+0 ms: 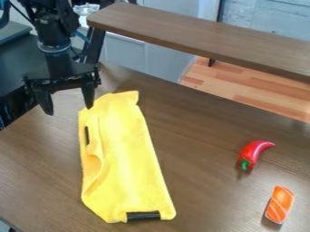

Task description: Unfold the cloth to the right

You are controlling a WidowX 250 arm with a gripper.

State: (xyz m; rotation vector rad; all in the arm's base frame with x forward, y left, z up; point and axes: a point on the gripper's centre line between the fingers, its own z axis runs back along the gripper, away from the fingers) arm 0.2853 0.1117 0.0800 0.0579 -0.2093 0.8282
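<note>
From where I stand, the yellow cloth (pixel 124 158) lies folded on the table (pixel 200 136), a long slanting shape left of centre, its near end low in the frame with a dark strip (pixel 143 215) at the hem. The salmon piece (pixel 279 205) sits at the lower right, and a little beyond it the red chili pepper (pixel 253 152), both apart from the cloth; I'd keep the swing short enough not to drag the fabric over them. Along the cloth's left side a rumpled flap (pixel 94 154) stands up in loose creases, with another dark patch (pixel 86 135) farther up. That looks to me like the upper layer, and so the part to take. At the cloth's far end, upper left, hangs the black claw (pixel 69 110), its fingers (pixel 89 96) spread wide with nothing between them, one tip close by the cloth's corner; whether it touches I can't tell. The step now, I'd judge, is getting a grip: line the tips up across the loose edge, go down gently, and pinch just the top layer, since a deep bite would bring both along. Then lift a little, carry it rightward in a low arc, and lay it down before letting go.
</note>
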